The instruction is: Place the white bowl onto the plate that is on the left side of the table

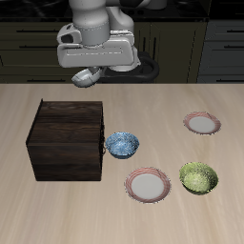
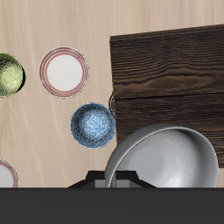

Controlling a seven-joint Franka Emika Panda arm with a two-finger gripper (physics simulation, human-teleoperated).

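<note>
My small whitish-grey bowl [image 2: 166,157] looks glossy and smooth inside. The light tan bench [image 1: 172,100] shows matt wood grain; the dark brown wooden box [image 1: 67,141] looks rough-grained.

Box: you see the wooden box [image 1: 68,140] on the table [image 1: 29,205].
Bowls: the patterned bowl [image 1: 122,144] sits just beside the box; the green bowl [image 1: 198,176] is nearer the front edge.
Plates: the plate [image 1: 202,122] lies farther back; the other plate [image 1: 149,185] lies beside the green bowl.
Held bowl: you have the white bowl [image 1: 88,75] up in the gripper [image 1: 95,69], above the table's back.
</note>
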